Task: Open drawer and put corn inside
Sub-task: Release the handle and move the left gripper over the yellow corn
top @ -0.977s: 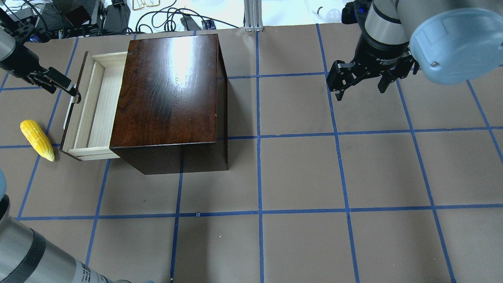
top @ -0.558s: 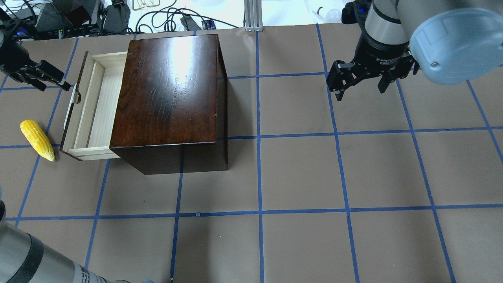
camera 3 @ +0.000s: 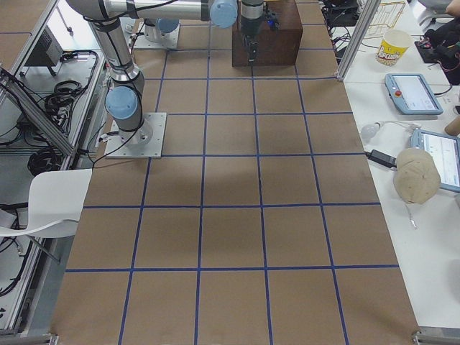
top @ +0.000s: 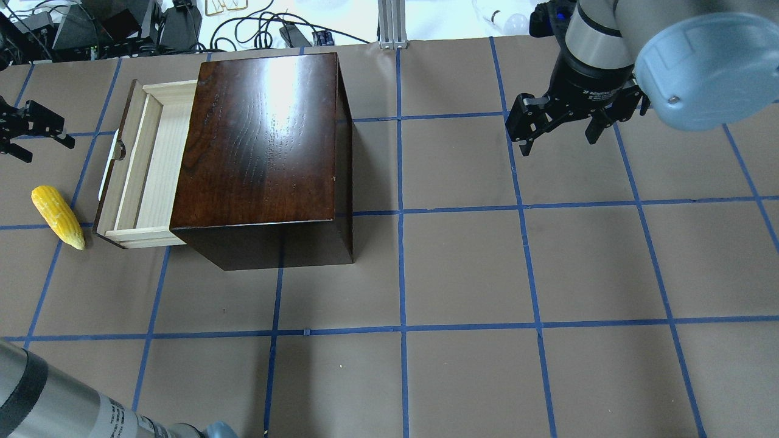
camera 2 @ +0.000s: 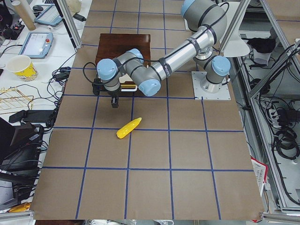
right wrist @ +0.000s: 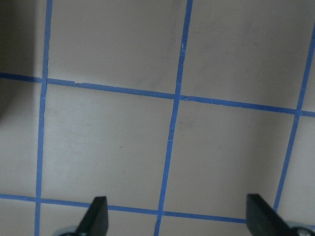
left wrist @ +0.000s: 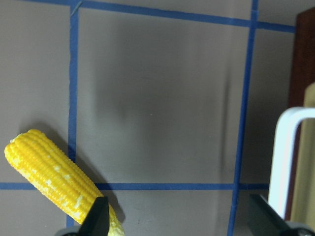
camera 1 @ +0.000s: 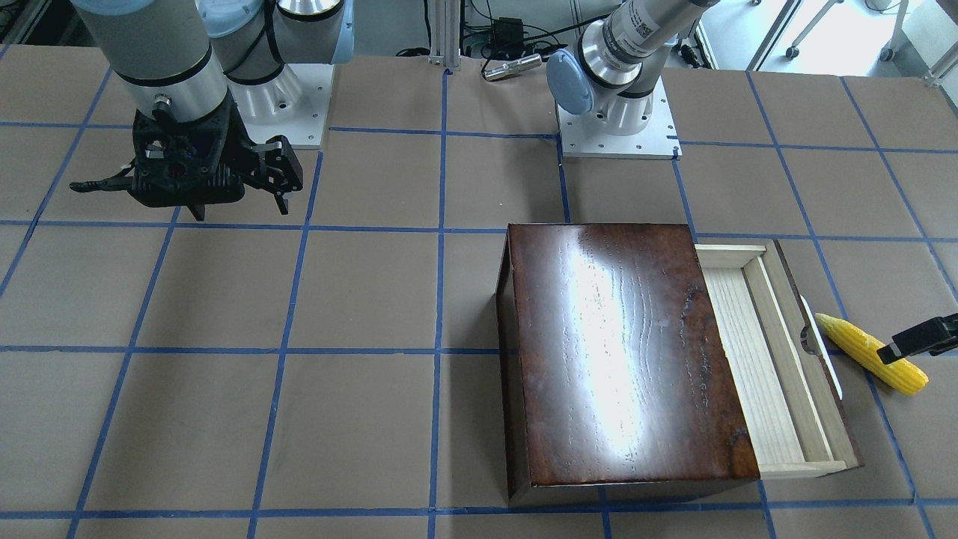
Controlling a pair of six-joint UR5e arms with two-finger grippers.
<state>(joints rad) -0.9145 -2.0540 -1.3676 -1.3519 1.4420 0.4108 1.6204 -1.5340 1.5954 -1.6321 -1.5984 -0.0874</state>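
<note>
corn [top: 58, 217] on table [top: 462, 267], just outside the open drawer [top: 141, 176] front, well in from the left end | left gripper [left wrist: 179, 221] spread, empty, near it; right gripper [right wrist: 174, 219] spread, empty | likely light, stiff, round; may roll; pinch across thick middle

**Six cameras, one scene**

The overhead view looks forward and down from behind the robot, and the dark box [top: 261, 152] sits toward 10 o'clock. The front-facing view looks steeply back from across the worktop [camera 1: 299, 419], so the same box falls toward 4 o'clock — mirrored. Two end views look along the worktop from far off, with the box near 12 o'clock in both. The wrist cameras hang close, facing straight down — the left one shares the corn [left wrist: 54, 182] with the overhead and front views.
</note>
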